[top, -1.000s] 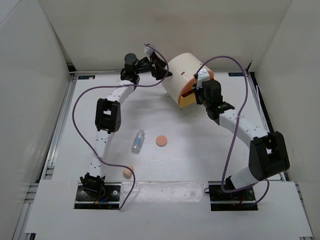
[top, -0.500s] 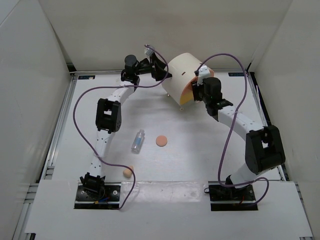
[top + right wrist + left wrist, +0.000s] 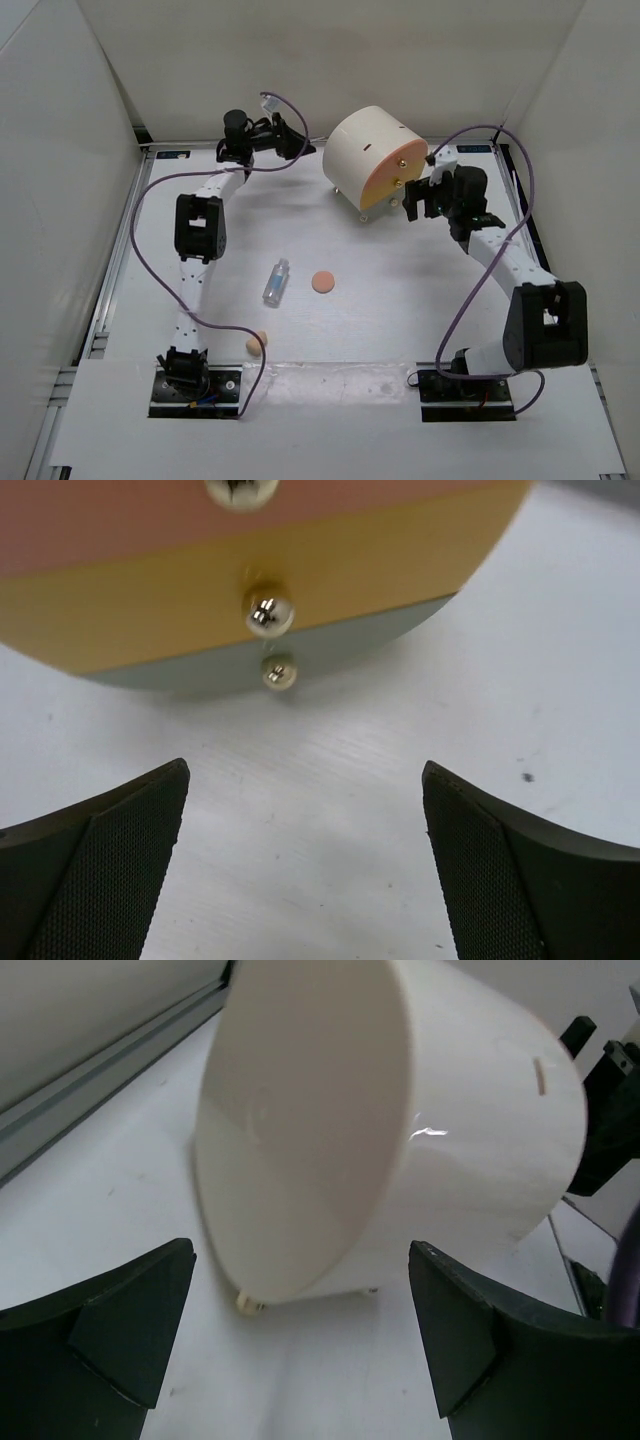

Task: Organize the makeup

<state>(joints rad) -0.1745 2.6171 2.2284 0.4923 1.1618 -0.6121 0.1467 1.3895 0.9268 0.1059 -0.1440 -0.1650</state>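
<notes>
Three pieces of makeup are seen lying loose on the white table (image 3: 420,300). A small clear bottle (image 3: 276,282) is laid on its side near the middle. A round peach puff (image 3: 322,282) is found just beside it to the right, with a gap between the two. A beige sponge (image 3: 257,343) is set well apart from both, nearer the front edge and close to the base of the left arm. None of the three is touched by either arm.

At the far side of the table a large cream round box (image 3: 360,150) is rested on its curved side on small feet (image 3: 245,1302). Its coloured drawer fronts (image 3: 393,172) are turned toward the right arm.

The left gripper (image 3: 300,1255) is held at the far left, behind the box, with its jaws spread wide and nothing between them. In its wrist view the plain cream back of the box is seen just ahead of the fingers and apart from them.

The right gripper (image 3: 305,770) is held well above the table, facing the drawer fronts, its jaws likewise wide apart and closed on nothing. In its wrist view a pink band, a yellow band and a grey-blue band are shown one below the other. A metal knob (image 3: 268,613) is fixed on the yellow band and a lower knob (image 3: 278,672) on the grey-blue one. The drawers appear to be pushed in, though this close, blurred view does not fully settle it.
</notes>
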